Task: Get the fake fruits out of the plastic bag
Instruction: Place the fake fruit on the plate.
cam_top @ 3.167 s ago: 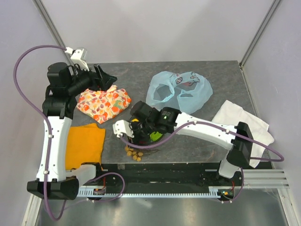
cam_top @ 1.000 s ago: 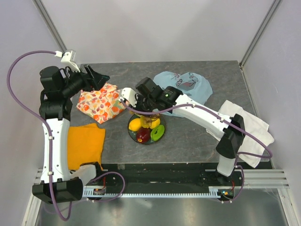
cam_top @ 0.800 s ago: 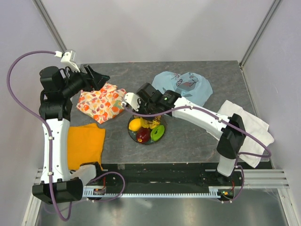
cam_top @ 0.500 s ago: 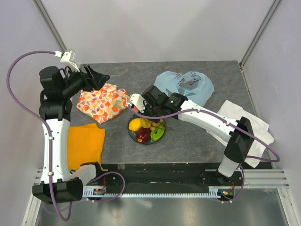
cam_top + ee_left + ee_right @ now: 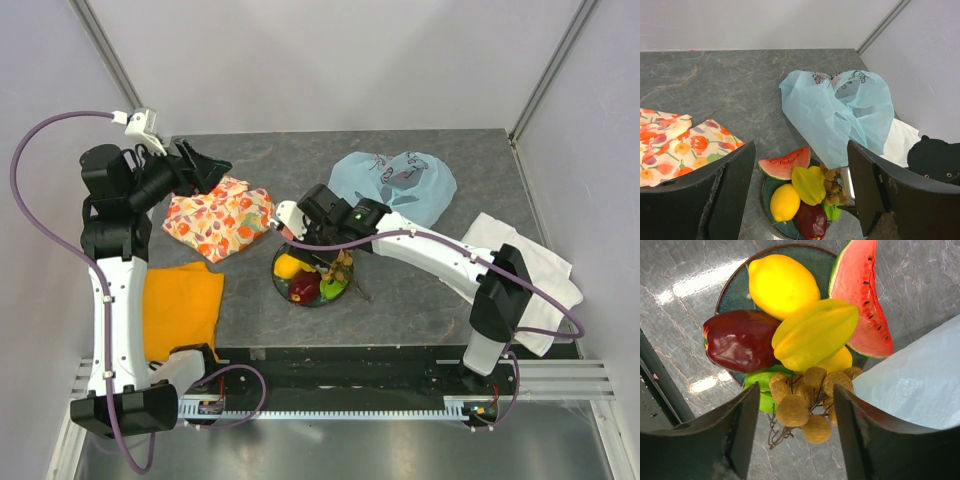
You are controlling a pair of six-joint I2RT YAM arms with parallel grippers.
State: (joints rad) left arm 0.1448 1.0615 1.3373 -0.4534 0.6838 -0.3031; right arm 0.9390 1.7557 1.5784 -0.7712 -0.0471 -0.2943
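Observation:
The fake fruits lie on a dark round plate [image 5: 277, 287]: a lemon [image 5: 782, 285], a watermelon slice [image 5: 862, 295], a yellow ridged fruit [image 5: 815, 332], a dark red fruit [image 5: 740, 340], a green piece [image 5: 757, 387] and a brownish grape bunch [image 5: 805, 400] at the plate's edge. My right gripper [image 5: 796, 392] is open just above the grapes, jaws either side, not touching them; in the top view my right gripper [image 5: 335, 255] is over the plate. The light-blue plastic bag [image 5: 395, 190] stands puffed open behind the plate. My left gripper [image 5: 800, 147] is open and empty, held high.
An orange-floral cloth [image 5: 220, 220] lies left of the plate, under my left gripper [image 5: 212, 168]. A plain orange cloth [image 5: 180, 305] is at the front left. A white cloth [image 5: 520, 270] hangs over the table's right edge.
My right gripper moved right and toward the plate's far side with the grape bunch, which now rests on the plate's edge. The left arm barely moved.

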